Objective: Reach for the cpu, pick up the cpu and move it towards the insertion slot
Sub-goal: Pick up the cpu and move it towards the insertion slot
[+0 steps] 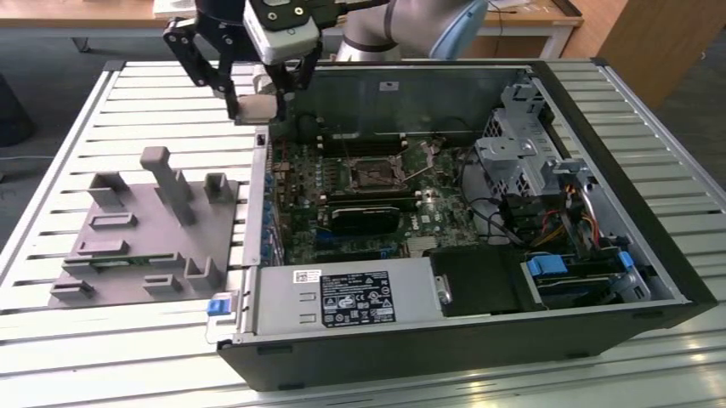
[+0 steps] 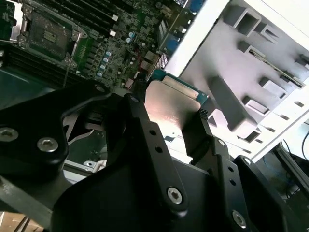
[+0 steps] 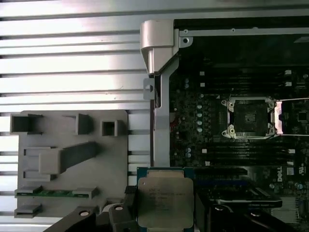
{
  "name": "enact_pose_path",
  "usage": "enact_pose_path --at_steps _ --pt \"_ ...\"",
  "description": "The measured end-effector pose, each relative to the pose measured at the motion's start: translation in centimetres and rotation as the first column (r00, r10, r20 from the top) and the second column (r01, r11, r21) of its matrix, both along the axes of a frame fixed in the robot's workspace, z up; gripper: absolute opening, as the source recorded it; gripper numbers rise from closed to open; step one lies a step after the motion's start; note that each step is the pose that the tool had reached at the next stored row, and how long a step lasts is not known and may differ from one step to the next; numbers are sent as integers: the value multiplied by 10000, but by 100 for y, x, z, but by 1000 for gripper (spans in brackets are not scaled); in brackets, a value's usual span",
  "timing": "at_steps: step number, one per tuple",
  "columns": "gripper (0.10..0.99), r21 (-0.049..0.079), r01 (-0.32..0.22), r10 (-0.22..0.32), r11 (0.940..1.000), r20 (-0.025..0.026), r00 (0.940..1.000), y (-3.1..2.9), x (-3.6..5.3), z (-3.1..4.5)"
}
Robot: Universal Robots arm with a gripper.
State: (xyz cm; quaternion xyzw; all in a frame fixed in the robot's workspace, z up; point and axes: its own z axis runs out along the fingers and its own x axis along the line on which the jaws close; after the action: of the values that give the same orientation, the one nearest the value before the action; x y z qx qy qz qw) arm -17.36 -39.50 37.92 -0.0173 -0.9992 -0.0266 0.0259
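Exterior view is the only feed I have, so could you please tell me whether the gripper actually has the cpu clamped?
Observer: Yes; in the second wrist view the gripper is shut on the cpu, a finger on each opposite edge.
Operator: Thank you. Which face shows?
Observer: In the first wrist view its silvery top faces the camera.
Operator: And the insertion slot?
Observer: There the insertion slot looks unoccupied, a dark square apart from the cpu.

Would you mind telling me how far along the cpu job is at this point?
Reaching and pickup look done: the pincer holds the cpu clear of the grey tray. It hangs by the edge of the computer case, not yet over the insertion slot.
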Motion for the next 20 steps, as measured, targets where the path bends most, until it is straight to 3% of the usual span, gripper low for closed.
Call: enact_pose_path --at_steps 5,9,14,17,20 --pt "545 1 1 -1 10000 -70 10000 69 118 -34" --pt "545 1 4 -4 10000 -72 10000 92 236 -43" --pt "545 7 83 -83 10000 -56 10000 94 279 -74" --pt "545 14 137 -137 9999 3 9999 94 288 -96" --pt "545 16 147 -147 9999 140 9998 96 316 -108"
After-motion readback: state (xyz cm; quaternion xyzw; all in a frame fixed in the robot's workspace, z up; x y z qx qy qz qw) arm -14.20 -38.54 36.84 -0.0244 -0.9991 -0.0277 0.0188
